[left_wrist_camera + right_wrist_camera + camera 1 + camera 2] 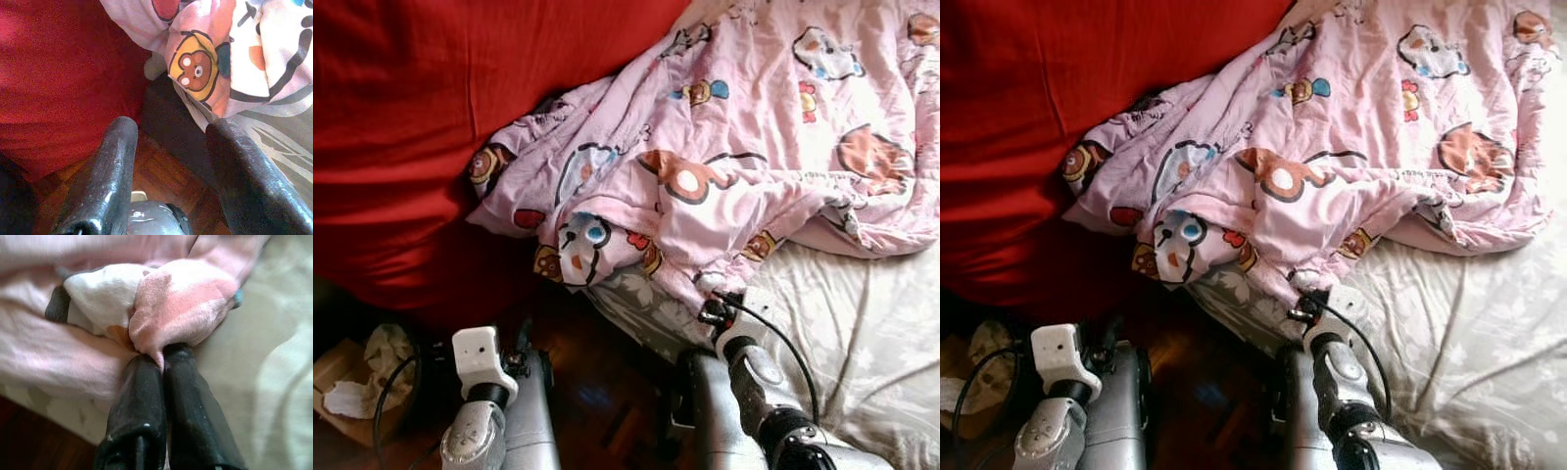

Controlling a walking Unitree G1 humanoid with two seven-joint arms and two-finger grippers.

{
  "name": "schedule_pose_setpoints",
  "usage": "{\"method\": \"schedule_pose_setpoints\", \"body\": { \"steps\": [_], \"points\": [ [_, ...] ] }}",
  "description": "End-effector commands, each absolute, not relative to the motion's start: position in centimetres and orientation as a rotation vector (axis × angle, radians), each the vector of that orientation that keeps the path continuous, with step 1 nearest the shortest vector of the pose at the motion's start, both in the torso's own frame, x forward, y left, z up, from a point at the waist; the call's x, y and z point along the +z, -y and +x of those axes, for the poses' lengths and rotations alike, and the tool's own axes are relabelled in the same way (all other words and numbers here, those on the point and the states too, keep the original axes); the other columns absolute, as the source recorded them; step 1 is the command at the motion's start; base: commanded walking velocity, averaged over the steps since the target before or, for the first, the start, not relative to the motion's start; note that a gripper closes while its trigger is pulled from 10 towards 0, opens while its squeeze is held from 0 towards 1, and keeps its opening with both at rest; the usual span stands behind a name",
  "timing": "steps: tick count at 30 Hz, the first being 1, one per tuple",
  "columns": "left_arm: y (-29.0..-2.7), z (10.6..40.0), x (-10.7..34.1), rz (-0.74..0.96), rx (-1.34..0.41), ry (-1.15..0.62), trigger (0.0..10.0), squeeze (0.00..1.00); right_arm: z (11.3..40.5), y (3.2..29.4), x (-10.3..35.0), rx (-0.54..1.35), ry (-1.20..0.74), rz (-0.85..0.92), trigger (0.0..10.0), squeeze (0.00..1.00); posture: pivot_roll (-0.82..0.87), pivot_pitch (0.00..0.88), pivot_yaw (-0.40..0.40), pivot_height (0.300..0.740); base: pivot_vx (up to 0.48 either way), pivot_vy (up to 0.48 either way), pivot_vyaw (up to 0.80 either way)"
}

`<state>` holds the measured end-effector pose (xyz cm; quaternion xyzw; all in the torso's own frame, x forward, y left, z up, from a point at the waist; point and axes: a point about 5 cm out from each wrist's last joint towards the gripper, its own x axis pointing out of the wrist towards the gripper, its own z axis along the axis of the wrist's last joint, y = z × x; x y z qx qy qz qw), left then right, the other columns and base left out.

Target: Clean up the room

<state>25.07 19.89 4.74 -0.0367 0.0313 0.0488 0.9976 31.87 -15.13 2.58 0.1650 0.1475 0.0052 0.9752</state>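
Observation:
A crumpled pink quilt point(724, 147) printed with cartoon animals lies across the bed and hangs over its near edge. My right gripper point(161, 355) is shut on a fold of the quilt's edge point(181, 303), at the bed's near side, just above the cream sheet. My left gripper point(173, 129) is open, with nothing between its fingers. It is held well above the wooden floor, at about the height of the bed top, just short of the quilt's hanging corner point(195, 68) with the bear print.
A red blanket point(411, 117) covers the left side and drapes down to the floor. The cream sheet point(862, 323) is bare at the right. Dark wooden floor point(597, 392) lies between my arms. A cardboard box with crumpled paper point(352, 387) sits at the lower left.

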Motion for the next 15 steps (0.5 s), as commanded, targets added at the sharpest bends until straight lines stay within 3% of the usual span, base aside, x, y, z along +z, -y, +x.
{"method": "schedule_pose_setpoints", "body": {
  "steps": [1,9,10,15],
  "points": [
    [-20.1,24.4,3.6,-0.059,0.107,-0.106,10.0,0.0,30.9,16.3,1.8,-0.022,-0.292,0.334,0.0,0.0,0.16,0.223,-0.117,0.586,0.0,0.0,0.0],
    [-20.4,25.5,3.5,-0.055,0.102,-0.098,10.0,0.0,29.7,17.6,1.6,-0.031,-0.21,0.348,0.0,0.0,0.14,0.169,-0.104,0.586,0.0,0.0,0.0],
    [-20.4,25.7,3.4,-0.054,0.096,-0.098,10.0,0.0,29.7,17.0,1.9,0.025,-0.186,0.328,10.0,0.0,0.13,0.149,-0.097,0.586,0.0,0.0,0.0],
    [-20.4,26.3,3.1,-0.057,0.086,-0.105,10.0,0.0,30.1,16.6,2.5,0.046,-0.156,0.312,10.0,0.0,0.12,0.12,-0.089,0.586,0.0,0.0,0.0]
  ]
}}
